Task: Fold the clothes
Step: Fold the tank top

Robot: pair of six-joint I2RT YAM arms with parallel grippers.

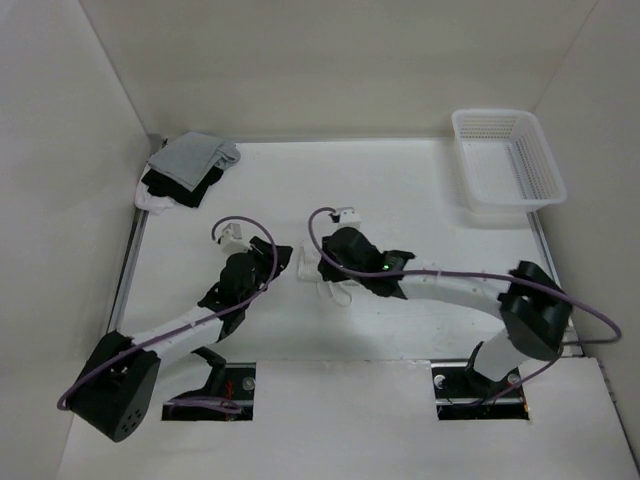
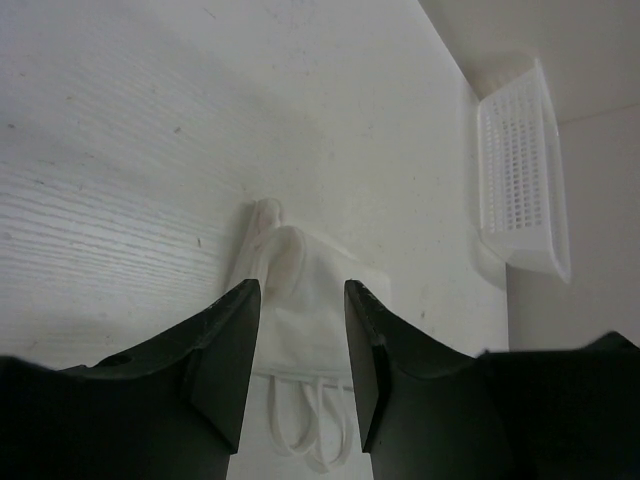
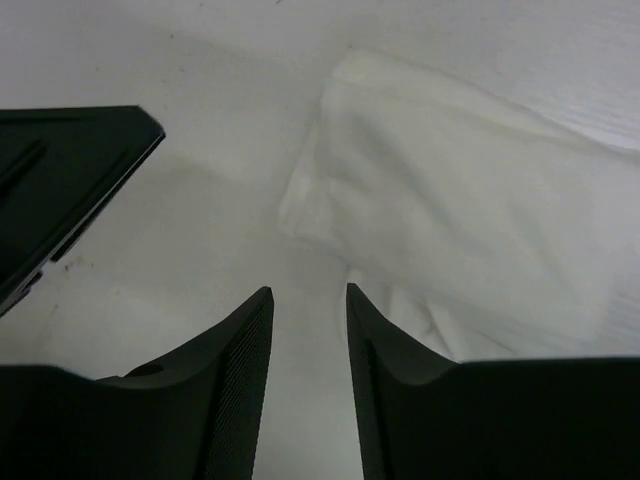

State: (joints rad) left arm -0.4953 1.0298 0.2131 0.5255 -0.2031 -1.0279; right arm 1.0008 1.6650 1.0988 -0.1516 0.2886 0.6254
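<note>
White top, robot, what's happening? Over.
Left end effector open, right end effector open. White top lies folded small between them, straps out. Clothes pile, basket well away.

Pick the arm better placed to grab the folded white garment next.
Left, probably. In its wrist view the white garment lies straight ahead, framed by the open fingers of the left end effector. The right end effector is open over the table, with the garment off to one side.

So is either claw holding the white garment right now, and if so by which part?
Nothing is held. The left claw and the right claw both stand open, and the white garment lies loose on the table, gripped by neither.
</note>
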